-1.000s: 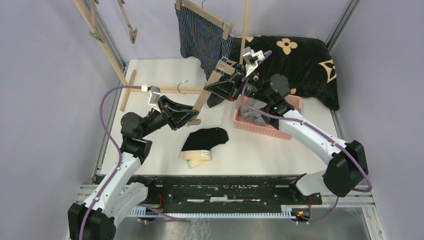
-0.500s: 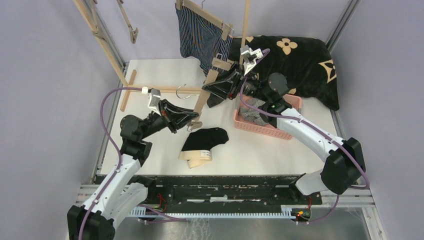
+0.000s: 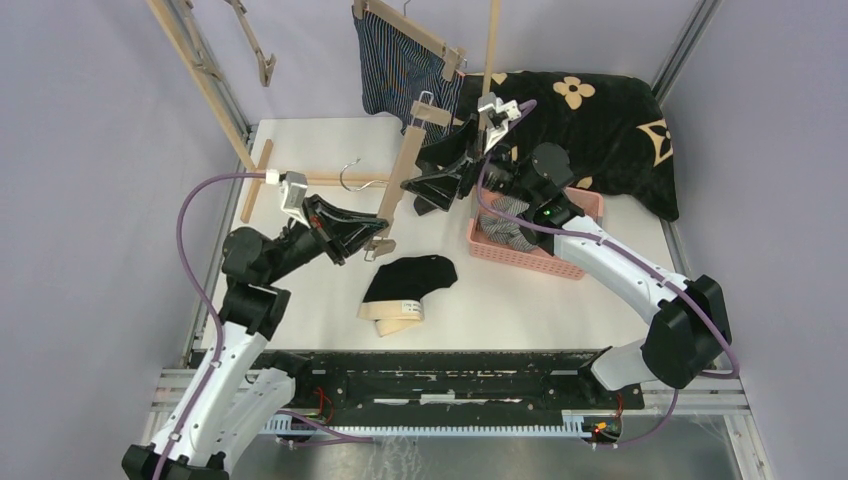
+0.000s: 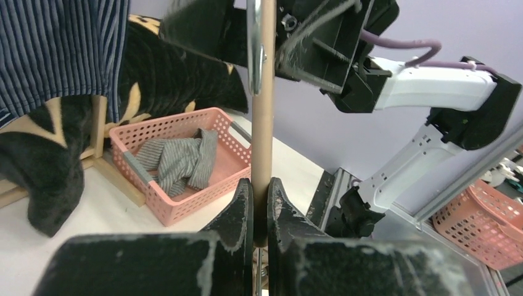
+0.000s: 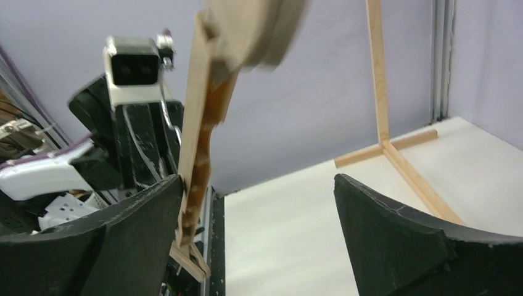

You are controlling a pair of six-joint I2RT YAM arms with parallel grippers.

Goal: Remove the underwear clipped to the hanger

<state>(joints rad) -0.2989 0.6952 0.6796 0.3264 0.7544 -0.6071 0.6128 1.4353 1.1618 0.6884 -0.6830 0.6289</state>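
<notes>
top: left gripper (image 3: 372,238) clamps low end of bare hanger (image 3: 405,160), propping it tilted; right gripper (image 3: 440,172) spread beside its top; black boxers (image 3: 410,278) loose at centre; navy boxers (image 3: 395,65) clipped to second hanger (image 3: 415,32), top centre, not yet freed | left wrist: fingers (image 4: 237,206) pinch bar; grey boxers (image 4: 176,160) in pink basket (image 4: 169,213), centre-left | right wrist: jaws wide, empty

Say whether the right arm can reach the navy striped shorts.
Probably yes: the right gripper is open, close to the navy striped shorts; only the hanger in the left gripper stands near.
</notes>
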